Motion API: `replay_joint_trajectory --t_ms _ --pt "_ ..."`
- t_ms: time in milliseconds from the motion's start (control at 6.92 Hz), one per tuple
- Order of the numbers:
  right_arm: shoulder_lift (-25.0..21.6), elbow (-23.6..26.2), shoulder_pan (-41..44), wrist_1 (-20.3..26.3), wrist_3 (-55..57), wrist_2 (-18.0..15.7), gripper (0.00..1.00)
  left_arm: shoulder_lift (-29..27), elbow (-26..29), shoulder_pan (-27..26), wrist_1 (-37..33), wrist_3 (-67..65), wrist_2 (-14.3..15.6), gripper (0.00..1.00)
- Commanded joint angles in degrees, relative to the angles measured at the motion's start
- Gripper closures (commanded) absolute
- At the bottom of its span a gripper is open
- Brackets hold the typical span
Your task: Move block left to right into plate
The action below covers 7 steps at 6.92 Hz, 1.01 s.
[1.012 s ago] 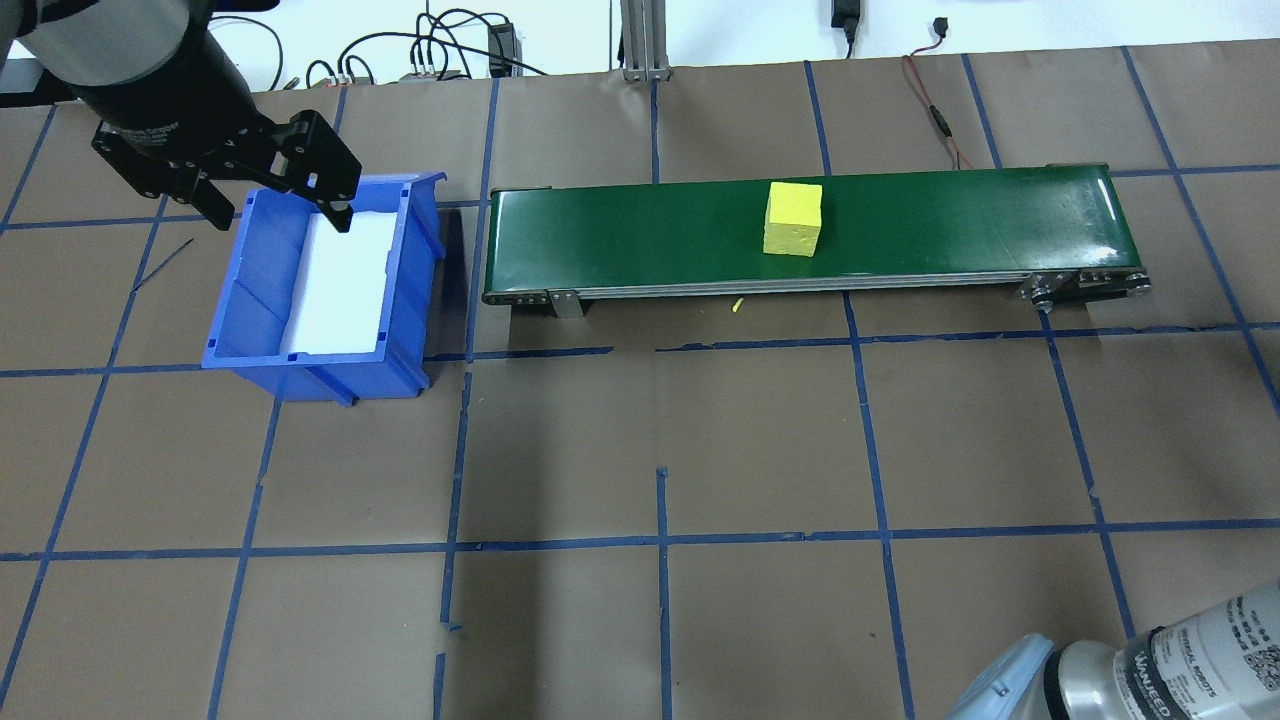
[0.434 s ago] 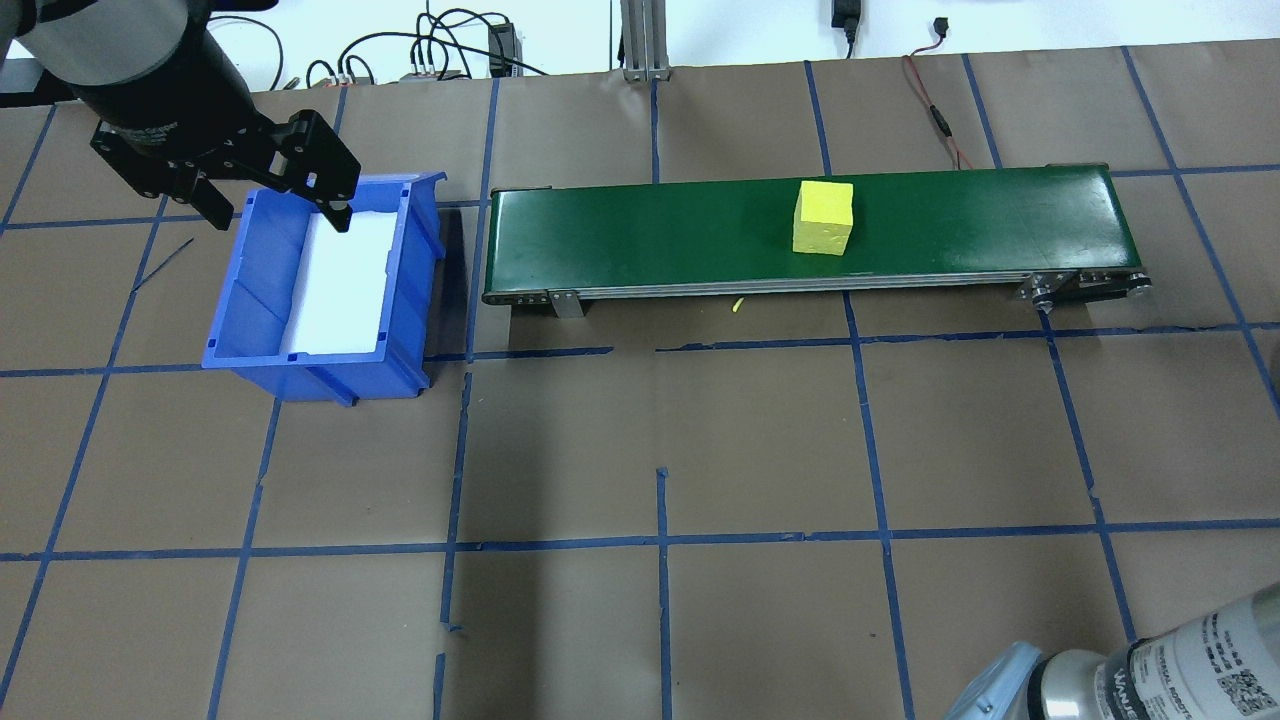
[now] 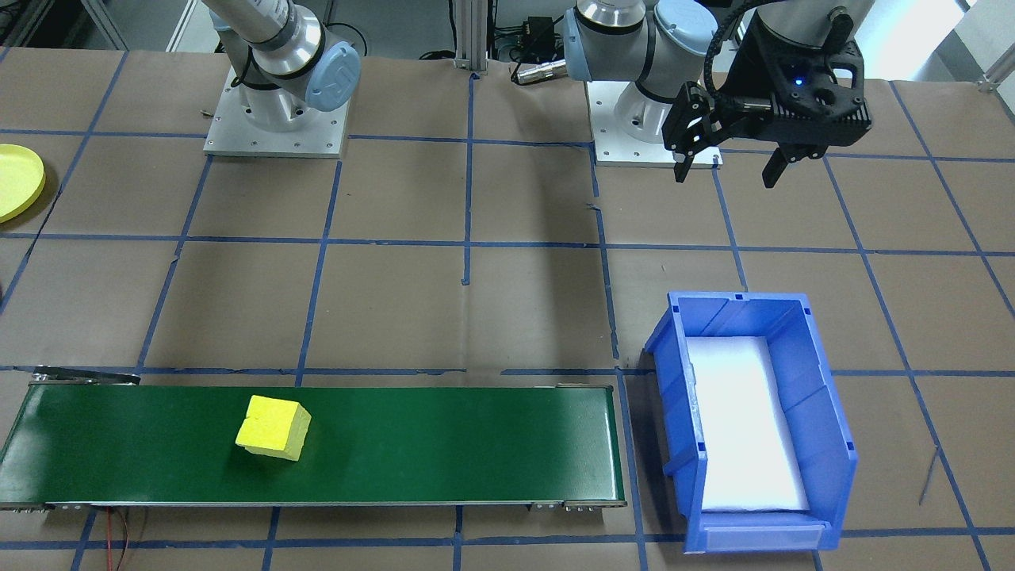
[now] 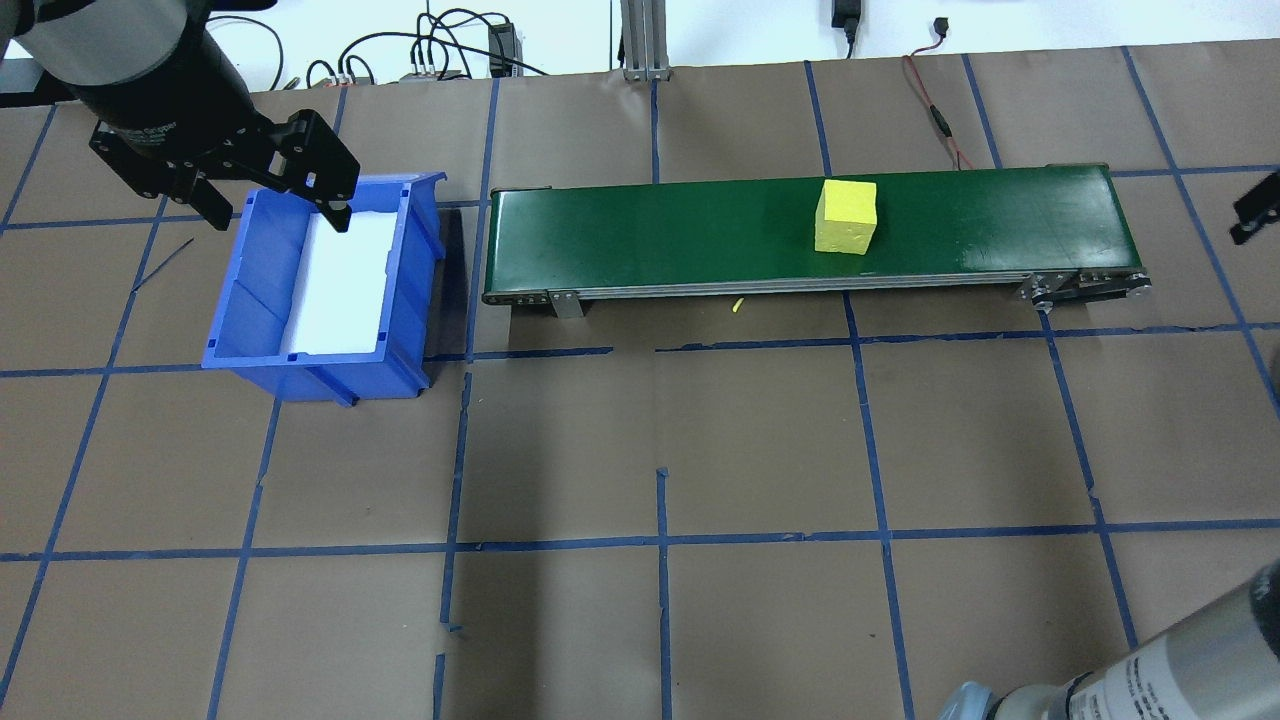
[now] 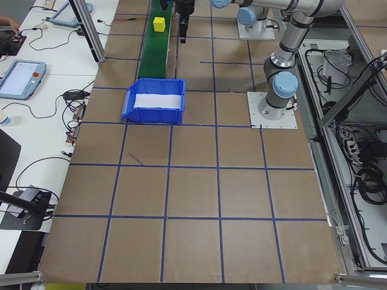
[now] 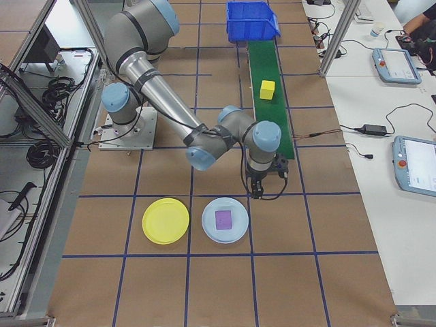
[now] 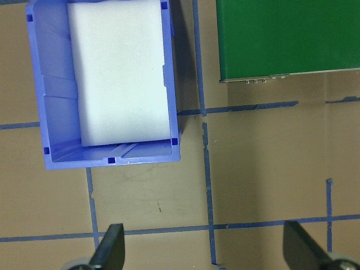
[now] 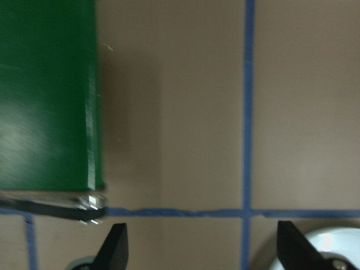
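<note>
The yellow block (image 4: 846, 216) sits on the green conveyor belt (image 4: 650, 235), right of its middle; it also shows in the front view as the block (image 3: 272, 428). My left gripper (image 4: 278, 215) hangs open and empty high above the table by the near end of the blue bin (image 4: 225, 300). My right gripper (image 8: 205, 253) is open and empty, low over the table just past the belt's right end (image 8: 45, 95), seen from the side as the gripper (image 6: 261, 191). The yellow plate (image 6: 165, 221) lies on the table on my right, nearer my base; its rim (image 3: 16, 182) shows in the front view.
A pale blue plate (image 6: 225, 220) holding a purple block (image 6: 224, 219) lies beside the yellow plate, close under my right gripper. The bin has a white pad inside (image 7: 121, 67). Cables run along the table's far edge (image 4: 440, 50).
The yellow block has ridden rightward along the belt. My right arm has swung, its gripper now showing at the overhead view's right edge. The left gripper has stayed put.
</note>
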Motion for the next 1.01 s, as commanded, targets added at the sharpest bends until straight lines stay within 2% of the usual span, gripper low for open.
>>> replay_joint_trajectory --t_ms 0,145,434,578,867 --pt "-0.38 -0.5 11.64 0.18 16.95 1.92 0.07 0.0 0.0 -0.06 0.0 -0.02 0.0 0.0" --pt "-0.47 -0.59 14.82 0.7 23.03 4.45 0.06 0.0 0.0 0.02 0.0 0.06 0.0 0.0" --pt "-0.64 -2.51 19.57 0.53 29.39 6.58 0.06 0.0 0.0 0.11 0.0 0.06 0.0 0.0" --pt "0.14 -2.52 19.69 0.36 31.68 11.11 0.06 0.0 0.0 0.02 0.0 0.06 0.0 0.0" --pt "1.37 -2.35 19.69 0.36 31.62 14.48 0.06 0.0 0.0 0.02 0.0 0.06 0.0 0.0"
